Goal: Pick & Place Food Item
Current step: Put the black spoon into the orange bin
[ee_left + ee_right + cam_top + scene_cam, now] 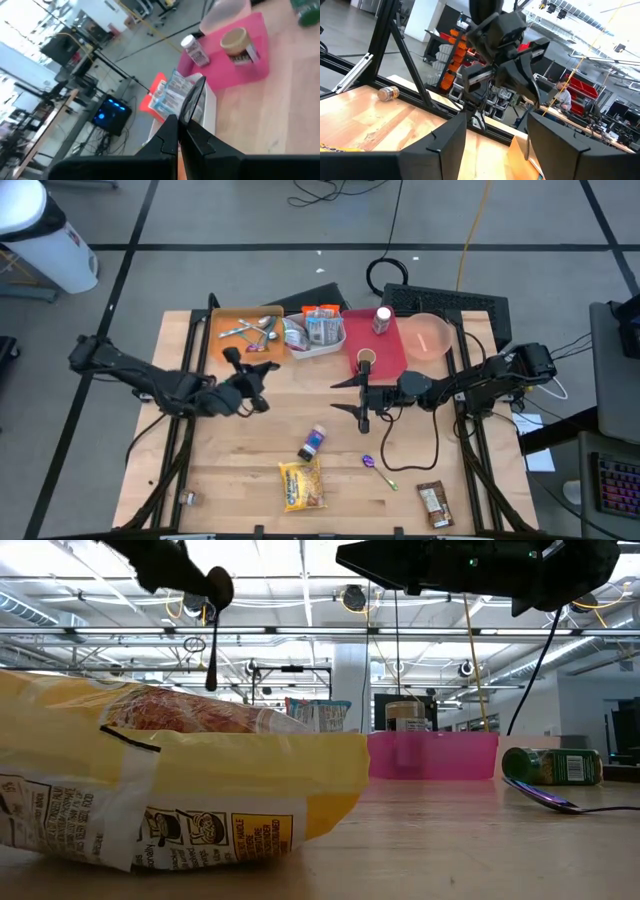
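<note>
Black utensil [212, 640] in left tool [243, 380], only its tip in the wrist view.

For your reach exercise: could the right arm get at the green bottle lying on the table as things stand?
Probably yes. The right gripper hangs open above the table, and the green bottle lies in the open nearby, with nothing between them. The left gripper, shut on a black utensil, is off to the side.

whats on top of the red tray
On the red tray stand two containers: a small bottle with a white cap near its far edge and a brown-lidded jar near its near edge. Whatever lies directly beneath them is covered.
</note>
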Tool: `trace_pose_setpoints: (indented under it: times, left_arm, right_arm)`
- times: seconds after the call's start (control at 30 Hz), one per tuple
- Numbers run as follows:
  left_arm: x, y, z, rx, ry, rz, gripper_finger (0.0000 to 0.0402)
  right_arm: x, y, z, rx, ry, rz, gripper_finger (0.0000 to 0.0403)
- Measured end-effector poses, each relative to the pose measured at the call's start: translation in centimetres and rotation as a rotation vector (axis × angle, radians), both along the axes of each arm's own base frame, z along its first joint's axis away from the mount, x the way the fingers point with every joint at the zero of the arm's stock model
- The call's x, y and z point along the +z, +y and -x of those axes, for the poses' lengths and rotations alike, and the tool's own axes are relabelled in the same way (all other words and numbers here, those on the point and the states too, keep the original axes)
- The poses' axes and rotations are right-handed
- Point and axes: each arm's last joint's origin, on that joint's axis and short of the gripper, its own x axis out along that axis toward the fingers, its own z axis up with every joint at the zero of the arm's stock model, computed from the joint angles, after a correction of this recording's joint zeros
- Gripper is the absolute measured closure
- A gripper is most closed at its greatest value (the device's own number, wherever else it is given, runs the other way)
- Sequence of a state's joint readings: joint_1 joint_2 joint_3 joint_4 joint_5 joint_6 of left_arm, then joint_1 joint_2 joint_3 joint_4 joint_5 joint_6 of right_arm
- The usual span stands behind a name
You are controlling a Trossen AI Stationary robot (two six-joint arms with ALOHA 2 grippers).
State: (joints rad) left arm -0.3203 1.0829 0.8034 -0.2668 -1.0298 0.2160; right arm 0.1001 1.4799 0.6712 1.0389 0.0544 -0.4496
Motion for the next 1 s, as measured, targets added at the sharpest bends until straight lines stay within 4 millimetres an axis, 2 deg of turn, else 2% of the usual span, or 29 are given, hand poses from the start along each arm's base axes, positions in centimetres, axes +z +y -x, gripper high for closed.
trace_pose_setpoints:
  times: [0.23, 0.47, 0.67, 1.0]
  left_arm:
    - [-1.5, 2.6, 2.6, -0.057, -0.051, -0.003, 0.0398]
    - [-2.7, 5.4, 4.3, -0.001, -0.094, -0.080, 0.0398]
    - [-4.3, 7.7, 4.7, 0.071, -0.052, -0.103, 0.0398]
    - [-5.7, 12.1, 4.5, 0.148, 0.023, -0.090, 0.0399]
  right_arm:
    - [0.0, 0.0, 0.0, -0.001, 0.000, 0.000, 0.0200]
    - [0.0, 0.0, 0.0, -0.003, 0.003, 0.005, 0.0202]
    - [0.0, -0.3, 0.0, -0.012, 0.004, 0.006, 0.0201]
    - [-0.3, -0.3, -0.1, -0.012, 0.027, 0.003, 0.0206]
